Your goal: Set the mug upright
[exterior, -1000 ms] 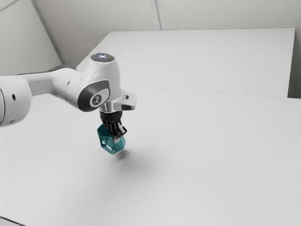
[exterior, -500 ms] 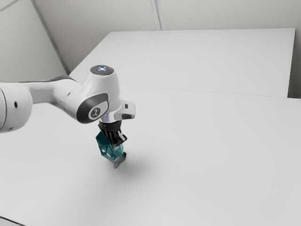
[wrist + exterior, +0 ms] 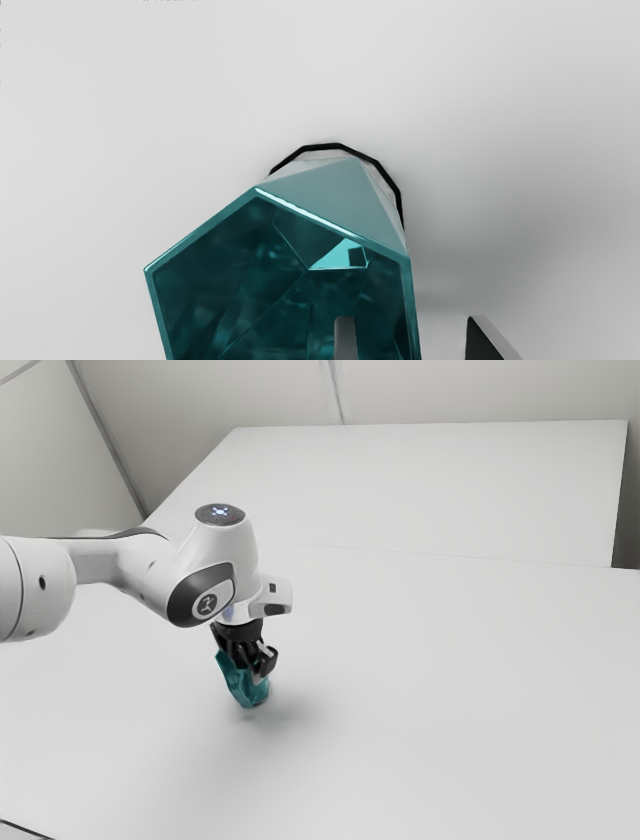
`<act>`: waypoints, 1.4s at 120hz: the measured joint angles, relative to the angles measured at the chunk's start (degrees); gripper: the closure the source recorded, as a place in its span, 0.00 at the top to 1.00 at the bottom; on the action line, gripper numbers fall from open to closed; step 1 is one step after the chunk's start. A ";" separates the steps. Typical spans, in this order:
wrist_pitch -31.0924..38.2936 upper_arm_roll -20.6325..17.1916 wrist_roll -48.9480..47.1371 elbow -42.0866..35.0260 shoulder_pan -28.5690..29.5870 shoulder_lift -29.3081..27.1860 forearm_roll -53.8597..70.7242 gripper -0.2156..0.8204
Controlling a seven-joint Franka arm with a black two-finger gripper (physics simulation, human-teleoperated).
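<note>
Mug [image 3: 238,687] is seen just below the spread jaws, over the table [image 3: 450,700], its open mouth turned toward them and one side straddled, one tip placed inside, the other outside.

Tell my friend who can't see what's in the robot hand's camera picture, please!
A shiny teal mug, seen from above, shows its many-sided opening. The robot's open gripper has one finger over that opening and one outside, above a pale table.
</note>
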 joint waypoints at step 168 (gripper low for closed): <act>-27.75 -0.11 -1.24 31.68 2.44 1.58 -8.81 0.77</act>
